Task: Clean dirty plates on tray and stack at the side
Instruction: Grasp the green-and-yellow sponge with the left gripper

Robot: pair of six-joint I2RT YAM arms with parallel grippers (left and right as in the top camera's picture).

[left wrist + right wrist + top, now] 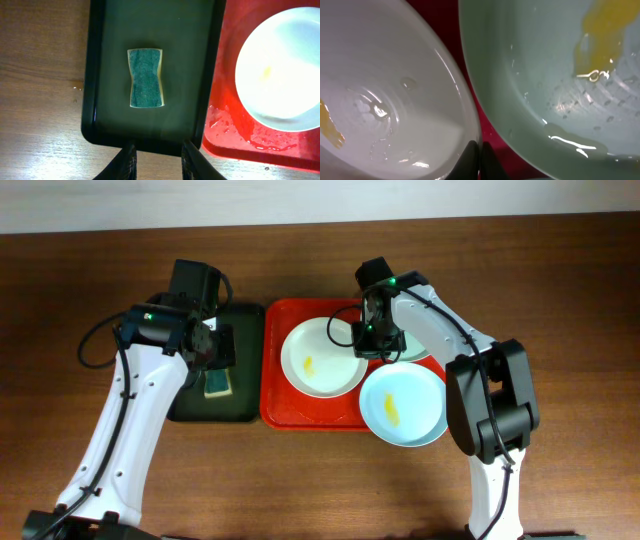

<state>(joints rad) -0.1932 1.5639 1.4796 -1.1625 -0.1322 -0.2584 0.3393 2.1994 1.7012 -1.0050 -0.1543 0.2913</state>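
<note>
Hardly begun: yellow smears on the white plate (322, 357) and the front blue-green plate (402, 405), none stacked aside. Both on the red tray (275, 395), face up, round, so without a long axis. Right gripper (479, 159) pressed together on the white plate's rim, low between it and a blue-green one; left gripper (157, 162) partly spread, empty, over the sponge (145, 77) on the green tray (92, 75).
</note>
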